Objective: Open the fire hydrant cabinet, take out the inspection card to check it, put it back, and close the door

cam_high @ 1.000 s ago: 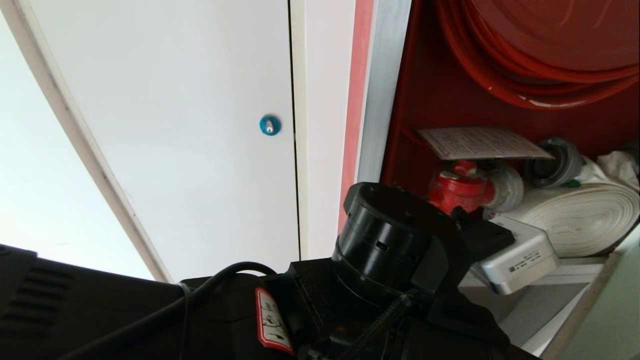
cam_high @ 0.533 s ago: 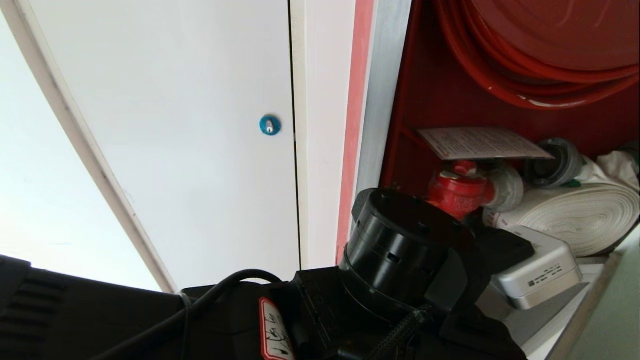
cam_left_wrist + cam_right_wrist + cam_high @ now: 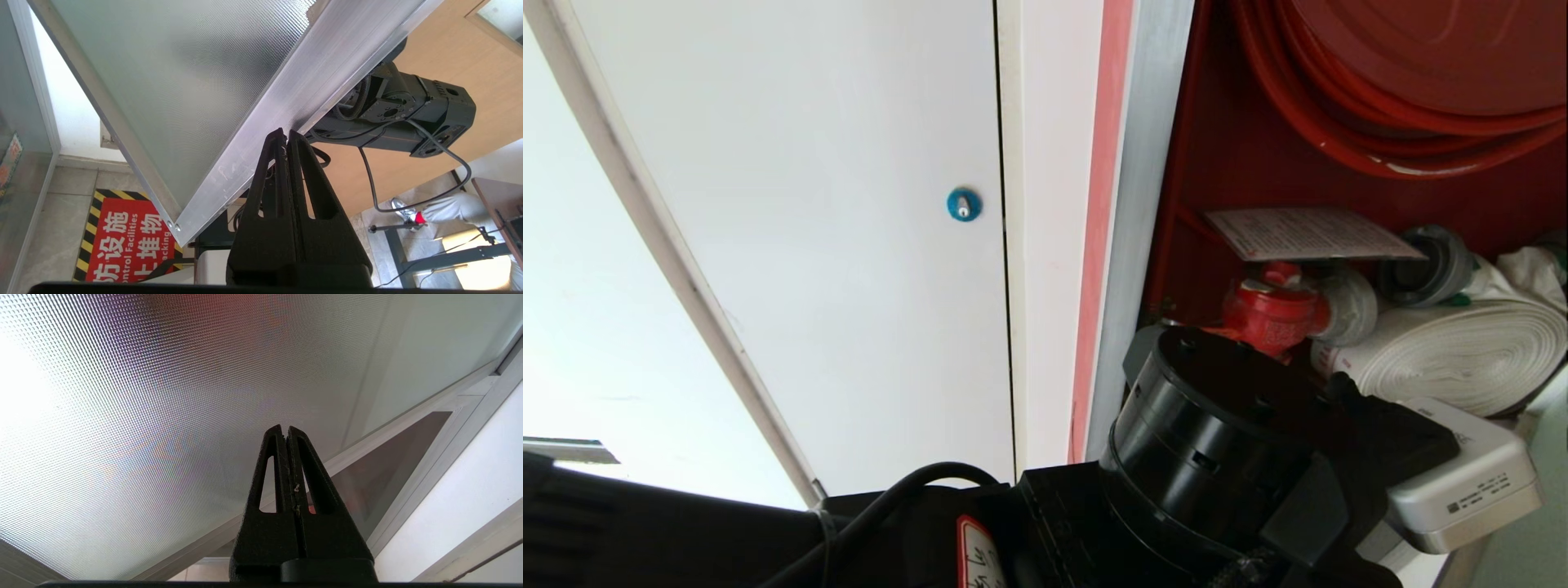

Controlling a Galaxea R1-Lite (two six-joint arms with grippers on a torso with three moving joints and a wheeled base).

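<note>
Left gripper (image 3: 287,134) has shifted along door (image 3: 286,98) frame.

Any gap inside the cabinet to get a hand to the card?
Bare red wall between hose reel and inspection card. Crowded below: valve, white hose, left arm.

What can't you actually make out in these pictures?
- Inspection card: head view, print too small to read.
- Red valve: head view, lower part hidden by the left arm.
- Hose reel: cut off by the top edge.
- Floor sign: left wrist view, partly covered by the door.
</note>
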